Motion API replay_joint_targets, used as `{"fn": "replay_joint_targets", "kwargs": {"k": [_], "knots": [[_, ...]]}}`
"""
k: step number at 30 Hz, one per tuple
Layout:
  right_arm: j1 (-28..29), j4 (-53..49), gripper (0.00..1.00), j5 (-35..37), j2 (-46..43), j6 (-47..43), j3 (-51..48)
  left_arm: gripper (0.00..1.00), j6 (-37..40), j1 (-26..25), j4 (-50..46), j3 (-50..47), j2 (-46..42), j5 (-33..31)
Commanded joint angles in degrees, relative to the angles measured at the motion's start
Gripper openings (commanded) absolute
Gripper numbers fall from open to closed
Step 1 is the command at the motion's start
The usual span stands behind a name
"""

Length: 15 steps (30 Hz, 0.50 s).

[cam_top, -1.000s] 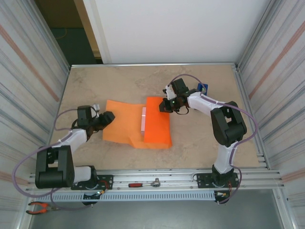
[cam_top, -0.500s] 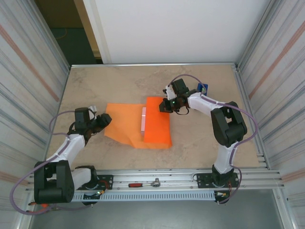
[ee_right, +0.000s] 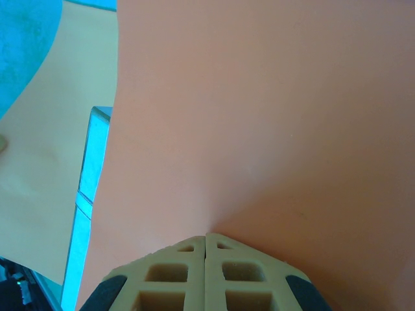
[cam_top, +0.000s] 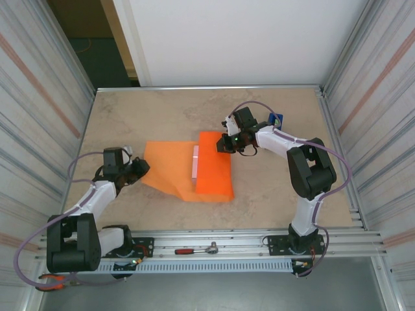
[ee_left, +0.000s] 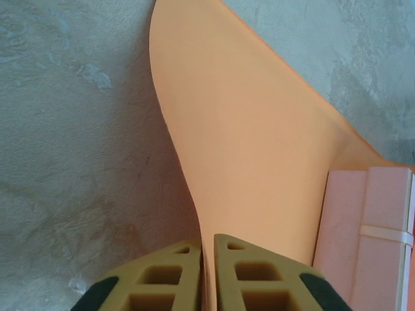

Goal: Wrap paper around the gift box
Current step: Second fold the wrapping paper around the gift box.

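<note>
Left claw (ee_left: 206,253) pinches the left edge of the paper (cam_top: 170,173), centre-left on the counter (cam_top: 162,110), probably to lift that flap across. Right claw (cam_top: 224,144) is pressed together on the right flap, which lies over the gift box (cam_top: 195,162) at frame centre, presumably to keep it down. A pink strip of the box shows between the flaps.

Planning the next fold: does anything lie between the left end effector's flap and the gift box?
Nothing visible does. The left end effector pinches the paper by its edge; bare orange sheet runs unbroken to the gift box. The right end effector sits beyond, on the other flap.
</note>
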Motion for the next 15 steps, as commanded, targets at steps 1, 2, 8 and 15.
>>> {"fn": "replay_joint_targets", "kwargs": {"k": [1,2,8,15], "knots": [[1.1,-3.8,0.0,3.5,3.9,-1.4,-3.2,0.04,1.5,0.3,-0.8,2.0,-1.2,0.1],[1.1,-3.8,0.0,3.5,3.9,-1.4,-3.3,0.02,1.6,0.3,-0.6,2.1,-1.4,0.3],[1.3,-3.6,0.0,3.5,3.8,-1.3,-3.5,0.0,1.4,-2.3,1.5,0.8,-6.7,1.6],[1.4,-3.6,0.0,3.6,3.8,-1.2,-3.6,0.0,0.9,-13.4,1.6,0.5,-15.3,-2.2]]}}
